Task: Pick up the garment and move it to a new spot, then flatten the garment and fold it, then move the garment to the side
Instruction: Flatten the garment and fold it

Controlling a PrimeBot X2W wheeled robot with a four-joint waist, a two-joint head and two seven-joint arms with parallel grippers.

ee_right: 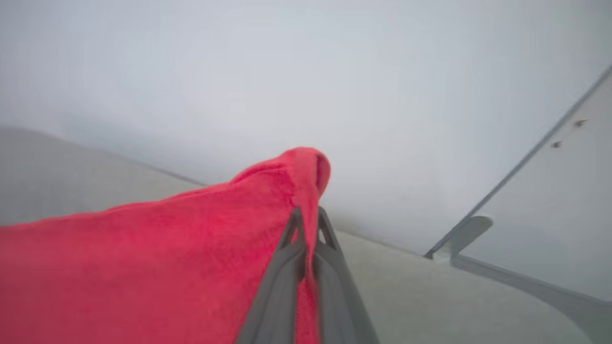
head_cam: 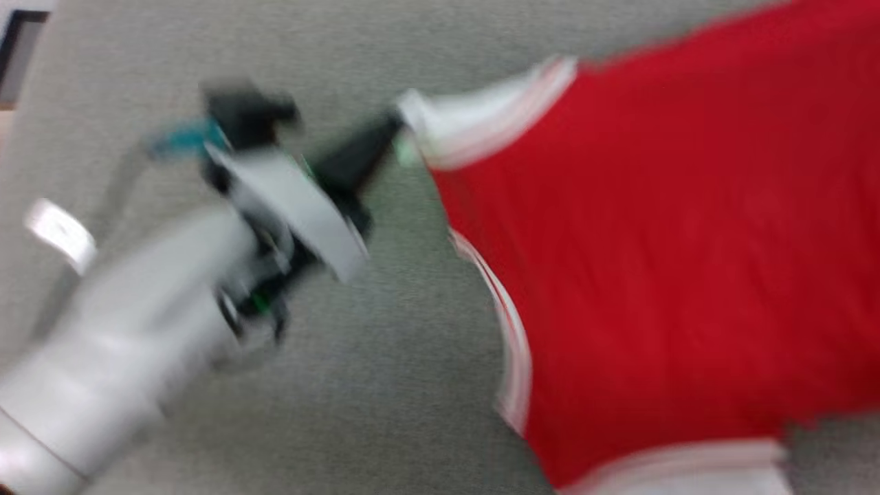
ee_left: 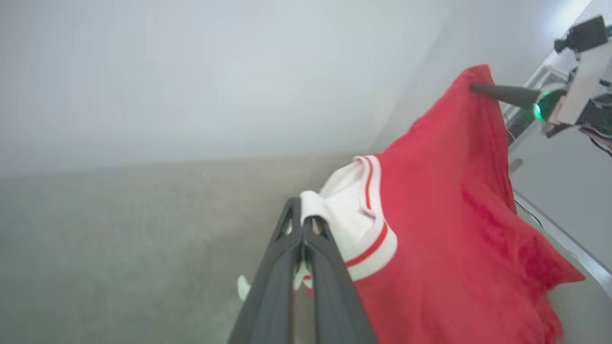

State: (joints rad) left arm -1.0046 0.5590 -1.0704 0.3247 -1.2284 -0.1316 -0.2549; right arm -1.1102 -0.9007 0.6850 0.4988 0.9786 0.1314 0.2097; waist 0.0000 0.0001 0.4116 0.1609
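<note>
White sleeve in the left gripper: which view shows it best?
The left wrist view: the white sleeve is sharp there, striped cuff clear, pinched in the shut left gripper. The head view shows it motion-blurred; the right wrist view has red cloth of the garment.

Grey speckled surface [head_cam: 385, 385] filling the lower frame, plain pale wall [ee_left: 191, 71] above it, soft even light, pale screwed panel [ee_right: 564, 191] at right

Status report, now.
Left gripper shut on white sleeve; right gripper shut on red edge. Garment spans both. Grey surface beneath.
</note>
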